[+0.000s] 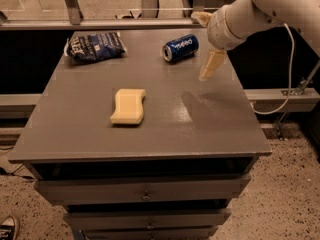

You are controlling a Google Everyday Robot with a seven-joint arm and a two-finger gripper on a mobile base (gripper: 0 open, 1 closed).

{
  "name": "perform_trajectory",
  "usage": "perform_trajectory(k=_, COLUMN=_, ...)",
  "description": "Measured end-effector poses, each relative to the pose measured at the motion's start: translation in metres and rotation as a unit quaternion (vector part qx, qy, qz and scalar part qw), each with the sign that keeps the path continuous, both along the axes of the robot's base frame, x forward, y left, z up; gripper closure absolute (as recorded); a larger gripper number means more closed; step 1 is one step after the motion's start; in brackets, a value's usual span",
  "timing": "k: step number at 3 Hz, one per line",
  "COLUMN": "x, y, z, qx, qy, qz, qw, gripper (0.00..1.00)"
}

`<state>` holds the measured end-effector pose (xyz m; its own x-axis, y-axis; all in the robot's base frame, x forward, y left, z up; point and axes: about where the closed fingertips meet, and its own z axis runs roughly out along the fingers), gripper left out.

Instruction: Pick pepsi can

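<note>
- Camera view: can (pixel 181 47) lies on its side at the far right of the bench (pixel 215 129), long axis roughly left-right, silver rim end pointing left.
- Hand (pixel 201 46) hovers just right of the can, fingers spread, gripping nothing.
- Next move is probably a short reach left; the far edge is close behind the can.
- Bag (pixel 96 45) and sponge (pixel 128 106) are well apart to the left.

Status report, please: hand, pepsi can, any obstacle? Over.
Hand open, above table just right of pepsi can, not touching. Pepsi can on its side, back of table. Yellow sponge, chip bag off left, not in the way.
</note>
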<state>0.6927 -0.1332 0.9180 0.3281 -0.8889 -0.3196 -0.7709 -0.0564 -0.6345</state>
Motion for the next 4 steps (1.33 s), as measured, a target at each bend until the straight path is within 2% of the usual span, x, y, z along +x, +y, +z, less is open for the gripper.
perform_trajectory(k=1, x=0.022, y=0.005, z=-0.002, qx=0.041, qy=0.001, qz=0.007, qw=0.9991, gripper=0.0)
perform_trajectory(k=2, x=0.043, y=0.012, z=0.006, qx=0.098, qy=0.001, qz=0.003, qw=0.9952, gripper=0.0)
perform_trajectory(k=3, x=0.058, y=0.018, z=0.012, qx=0.159, qy=-0.001, qz=-0.008, qw=0.9872, gripper=0.0)
perform_trajectory(k=4, x=0.068, y=0.025, z=0.01, qx=0.185, qy=0.0, qz=-0.022, qw=0.9825, gripper=0.0)
